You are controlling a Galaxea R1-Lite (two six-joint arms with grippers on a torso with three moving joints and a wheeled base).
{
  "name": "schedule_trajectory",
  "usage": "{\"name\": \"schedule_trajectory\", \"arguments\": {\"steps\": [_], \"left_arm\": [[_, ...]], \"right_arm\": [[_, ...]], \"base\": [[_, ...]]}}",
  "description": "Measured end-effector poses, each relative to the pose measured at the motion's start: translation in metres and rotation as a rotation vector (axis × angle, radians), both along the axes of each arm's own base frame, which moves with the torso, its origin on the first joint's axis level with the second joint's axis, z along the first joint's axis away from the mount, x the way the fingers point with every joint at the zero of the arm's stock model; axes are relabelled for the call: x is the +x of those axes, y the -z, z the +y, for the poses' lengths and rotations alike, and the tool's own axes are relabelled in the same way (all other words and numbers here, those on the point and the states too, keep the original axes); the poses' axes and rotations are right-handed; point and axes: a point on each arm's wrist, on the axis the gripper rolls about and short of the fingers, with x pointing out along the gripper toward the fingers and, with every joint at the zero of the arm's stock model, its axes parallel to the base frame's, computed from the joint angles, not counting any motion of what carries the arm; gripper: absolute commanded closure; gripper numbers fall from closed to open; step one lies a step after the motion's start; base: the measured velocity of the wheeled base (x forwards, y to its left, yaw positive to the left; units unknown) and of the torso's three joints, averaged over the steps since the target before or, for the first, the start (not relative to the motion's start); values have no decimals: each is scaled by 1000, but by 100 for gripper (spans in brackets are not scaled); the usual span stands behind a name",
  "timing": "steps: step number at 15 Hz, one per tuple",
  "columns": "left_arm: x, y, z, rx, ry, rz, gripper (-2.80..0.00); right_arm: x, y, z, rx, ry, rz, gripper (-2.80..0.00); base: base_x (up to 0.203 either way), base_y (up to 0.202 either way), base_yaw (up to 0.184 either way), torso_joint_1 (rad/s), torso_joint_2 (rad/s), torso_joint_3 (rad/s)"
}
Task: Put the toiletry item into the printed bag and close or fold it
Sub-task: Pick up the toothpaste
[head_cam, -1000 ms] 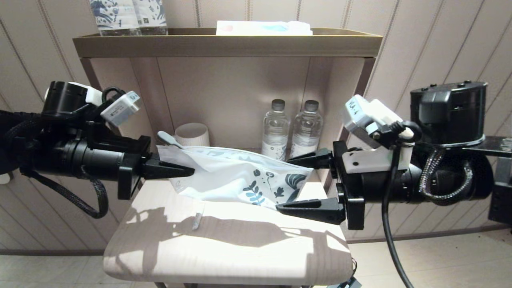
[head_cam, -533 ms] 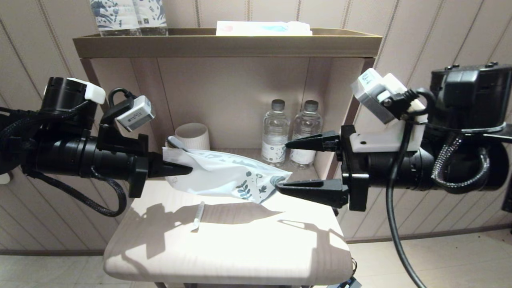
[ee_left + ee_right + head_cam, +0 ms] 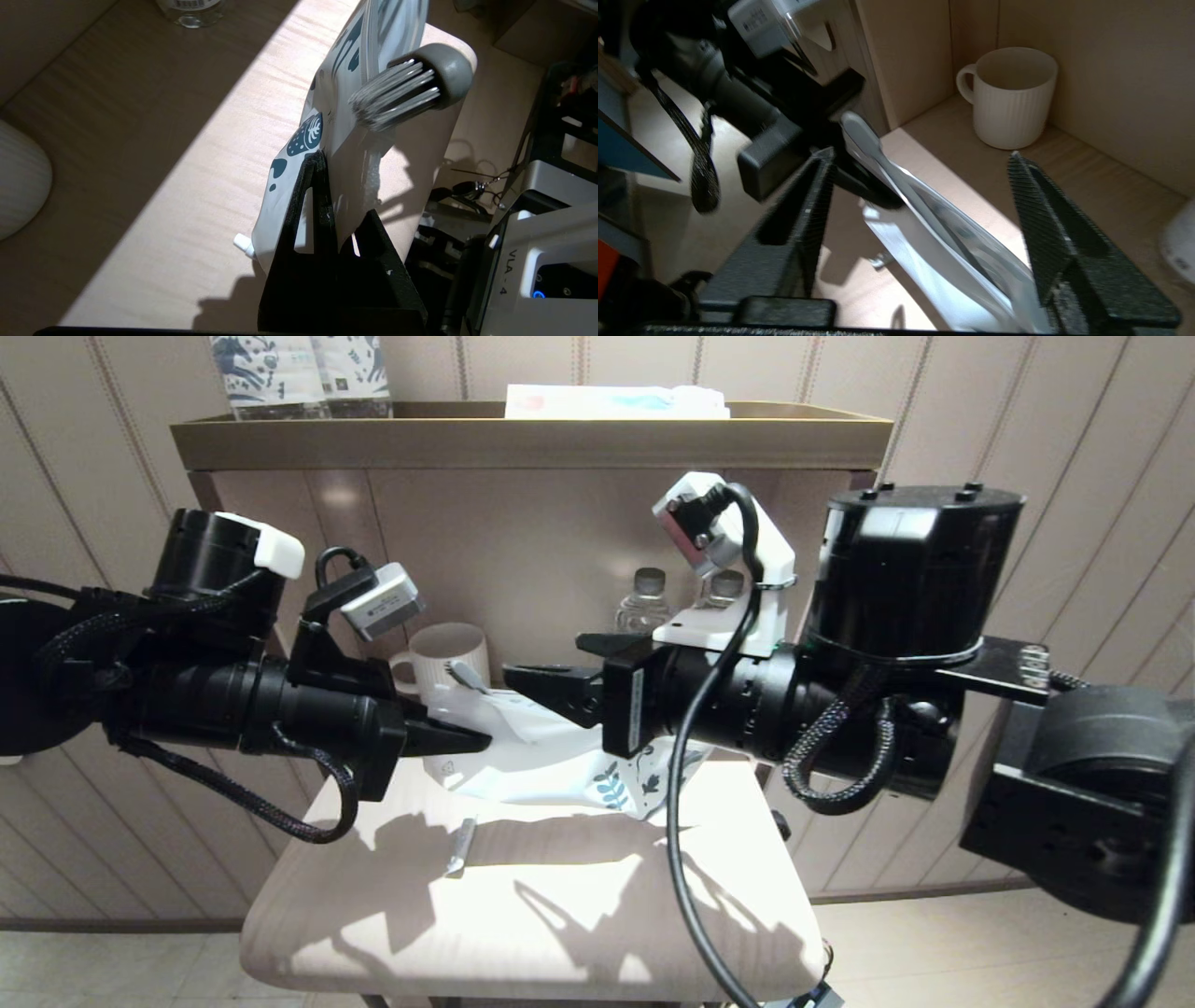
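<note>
Left claw (image 3: 467, 739), left of frame centre, is clamped tight on the open end of the printed bag (image 3: 560, 770), held above the table (image 3: 523, 915). The toothbrush (image 3: 411, 88) protrudes from that end. Right claw (image 3: 920, 219), jaws spread wide, straddles the bag without gripping.

A pale wooden table (image 3: 523, 915) with hard sunlit shadows stands against striped panelled walls (image 3: 1008, 448).

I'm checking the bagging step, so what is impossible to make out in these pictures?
- Head view: the right gripper and its arm hide much of the printed bag.
- All views: the toothbrush handle's lower end sits inside the bag.
- Right wrist view: the left gripper is blurred.
</note>
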Motion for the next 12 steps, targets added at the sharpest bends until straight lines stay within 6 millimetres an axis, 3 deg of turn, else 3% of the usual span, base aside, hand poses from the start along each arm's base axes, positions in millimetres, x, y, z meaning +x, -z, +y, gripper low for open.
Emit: {"name": "schedule_trajectory", "arguments": {"steps": [4, 12], "left_arm": [[0, 6, -10, 9, 28, 19, 0], [3, 10, -13, 16, 35, 29, 0]], "right_arm": [[-4, 3, 20, 36, 18, 47, 0], [-17, 6, 30, 32, -27, 51, 0]], "base": [[0, 0, 0, 0, 0, 0], [0, 0, 0, 0, 0, 0]]}}
